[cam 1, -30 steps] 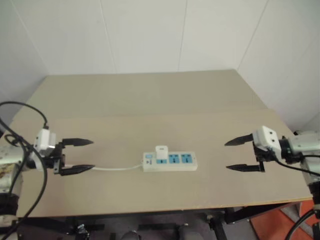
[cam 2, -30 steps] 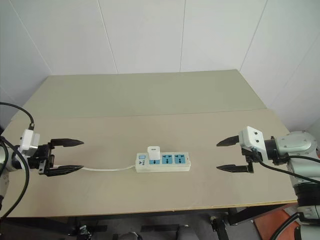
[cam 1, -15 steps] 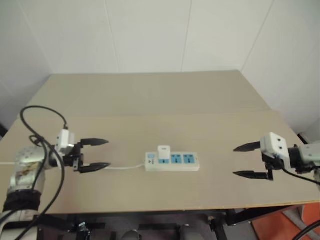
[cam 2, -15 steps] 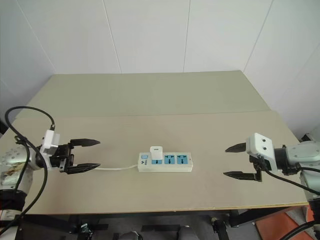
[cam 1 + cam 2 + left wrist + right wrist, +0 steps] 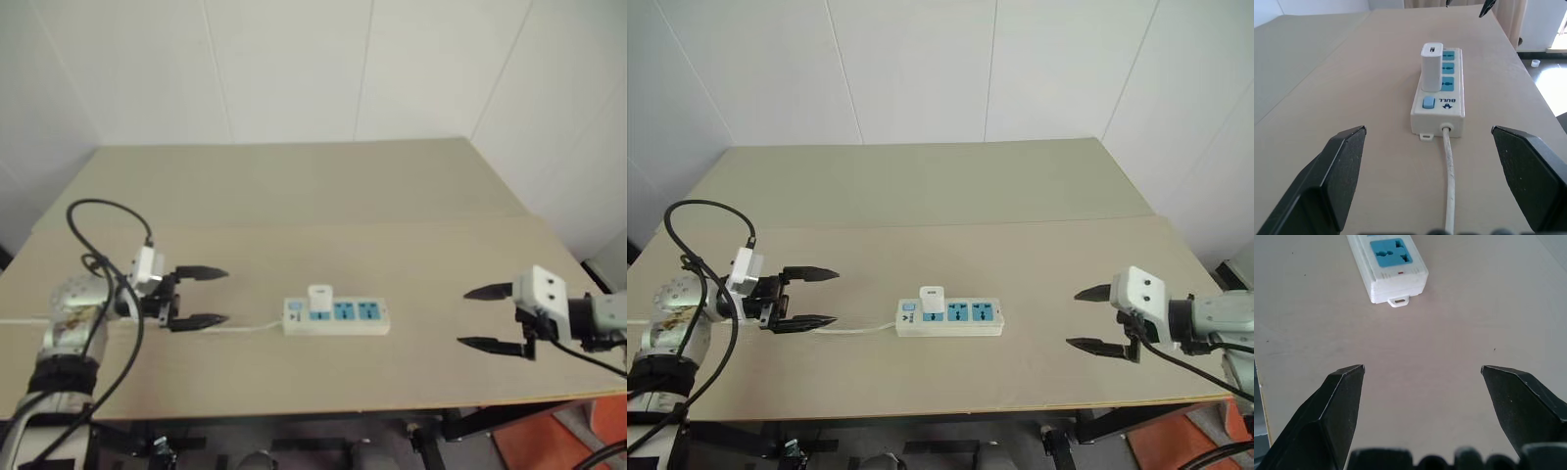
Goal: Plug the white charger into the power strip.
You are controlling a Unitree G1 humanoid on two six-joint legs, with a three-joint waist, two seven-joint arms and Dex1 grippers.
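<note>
The power strip (image 5: pixel 338 316) lies flat near the table's front middle, its blue sockets in a row and its white cord (image 5: pixel 250 327) running left. The white charger (image 5: pixel 319 298) stands upright in the socket nearest the switch end; the left wrist view shows it (image 5: pixel 1431 66) seated there on the power strip (image 5: pixel 1442 93). My left gripper (image 5: pixel 202 296) is open and empty, left of the strip, fingers pointing at it above the cord. My right gripper (image 5: pixel 480 317) is open and empty, well to the right of the strip, whose free end (image 5: pixel 1393 267) appears beyond its fingers.
The beige table (image 5: pixel 313 196) stretches far back to white walls. Its front edge (image 5: pixel 323 406) runs just below the grippers. A black cable (image 5: pixel 98 245) loops over my left arm.
My left gripper has moved right, closer to the power strip. My right gripper has moved slightly right, away from the strip. The strip and the charger stay in place.
</note>
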